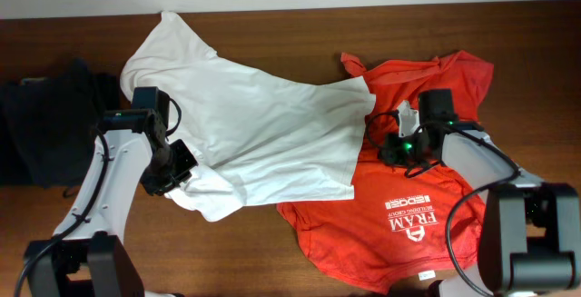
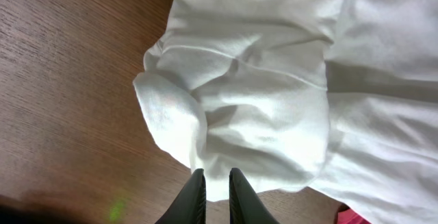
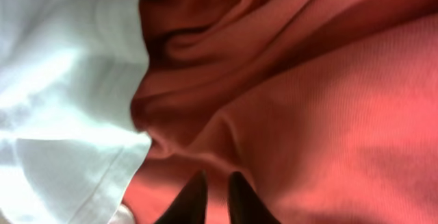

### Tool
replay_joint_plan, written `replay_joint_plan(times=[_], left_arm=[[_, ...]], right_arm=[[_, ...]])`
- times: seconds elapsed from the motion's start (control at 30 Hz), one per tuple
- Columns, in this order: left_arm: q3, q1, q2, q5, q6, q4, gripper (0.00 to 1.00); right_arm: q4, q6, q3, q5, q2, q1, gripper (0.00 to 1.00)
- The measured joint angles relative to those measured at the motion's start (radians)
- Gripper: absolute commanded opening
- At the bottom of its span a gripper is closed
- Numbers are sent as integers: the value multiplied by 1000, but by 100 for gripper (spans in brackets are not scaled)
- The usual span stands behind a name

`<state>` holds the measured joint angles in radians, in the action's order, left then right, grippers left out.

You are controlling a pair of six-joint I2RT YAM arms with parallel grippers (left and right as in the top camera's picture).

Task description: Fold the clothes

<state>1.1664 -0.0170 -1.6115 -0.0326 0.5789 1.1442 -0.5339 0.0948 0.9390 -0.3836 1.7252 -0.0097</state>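
White T-shirt [image 1: 263,124] lay spread from the desk's [image 1: 254,261] far-left corner to its middle, its right hem overlapping a red T-shirt [image 1: 408,215] by the right edge. We saw the left gripper [image 2: 215,177] at the white shirt's near-left bunch and the right gripper [image 3: 216,179] over red folds. Each claw was nearly pressed together, and we could not tell whether either pinched cloth. Dark clothing [image 1: 45,124] sat at the left edge.

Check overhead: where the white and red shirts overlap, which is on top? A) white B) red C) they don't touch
A: the white shirt has its right edge lying over the left part of the red shirt, hiding it there.
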Motion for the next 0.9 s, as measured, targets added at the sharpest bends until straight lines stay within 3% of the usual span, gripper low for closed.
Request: replay_joint_plan(times=[0.17,0.27,0.4,0.5,0.57,0.67,0.7,0.73,0.77,0.9], left_arm=[[0,0,0,0,0,9,13],[0,0,0,3,0,11,13],[-1,0,0,18,0,14,13],[-2,0,0,24,0,16,13],[-2,0,0,24,0,15,14],[-6,0,0,14,0,22,32],[-15,0,0,0,-1,18,32],[-42,4,0,-28,-5,7,32],[-64,10,0,-47,-5,-2,33],[-206,104,3,-187,-3,-114,44]], right_arm=[[6,89,40,219,68,-9,18],[-100,201,106,407,97,-144,18],[-422,328,370,560,180,-473,18],[-558,360,671,587,171,-581,20],[-639,317,742,525,166,-576,23],[-743,190,727,380,165,-491,25],[-759,163,703,347,165,-447,28],[-765,140,668,322,165,-403,41],[-765,129,643,309,165,-372,45],[-774,106,597,287,166,-316,46]])
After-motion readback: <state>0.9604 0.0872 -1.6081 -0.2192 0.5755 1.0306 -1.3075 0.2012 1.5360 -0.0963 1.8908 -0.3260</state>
